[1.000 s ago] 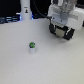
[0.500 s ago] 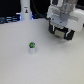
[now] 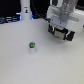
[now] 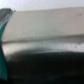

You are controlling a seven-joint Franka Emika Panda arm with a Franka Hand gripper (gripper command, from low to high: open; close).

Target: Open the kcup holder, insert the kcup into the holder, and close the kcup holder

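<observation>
Kcup [image 3: 33, 48] stands upright on open white table [image 3: 20, 70], near-centre, well apart from everything. Far right, gripper [image 3: 61, 37] is at the kcup holder [image 3: 59, 34]; jaw opening cannot be told, the wrist view being a blur. Risk, as judged: a poor hold slips off the front, or shoves the unit toward the white robot column at the back left; free room lies on the near side.

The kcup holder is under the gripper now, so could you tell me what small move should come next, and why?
Probably ease the gripper onto the kcup holder front to open it: the kcup sits apart on the table, not inserted. Jaw state unclear.
</observation>
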